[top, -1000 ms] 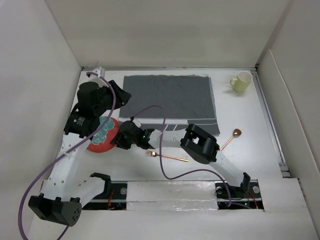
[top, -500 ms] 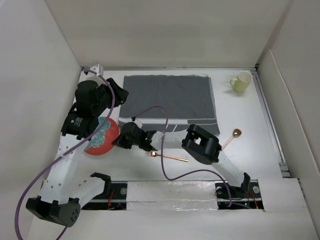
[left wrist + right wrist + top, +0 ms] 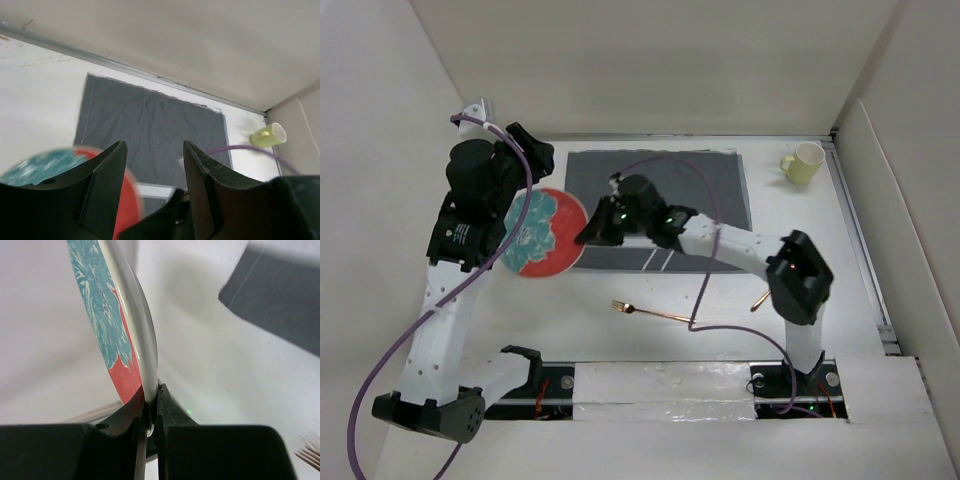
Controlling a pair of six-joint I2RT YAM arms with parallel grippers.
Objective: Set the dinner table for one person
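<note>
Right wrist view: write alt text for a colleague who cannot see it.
The right gripper pinches the rim of a red and teal plate, seen edge-on and tilted, the white tabletop behind it. A corner of the dark grey placemat shows at upper right.

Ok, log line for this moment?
right gripper: shut on plate rim | left gripper: open, empty | plate: tilted, at placemat's left edge | fork: untouched

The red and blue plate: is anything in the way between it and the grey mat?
Nothing visible. The plate, pinched at its rim by the right gripper, is at the placemat's left edge. Only that arm reaches over the cloth. The fork and mug sit off it.
</note>
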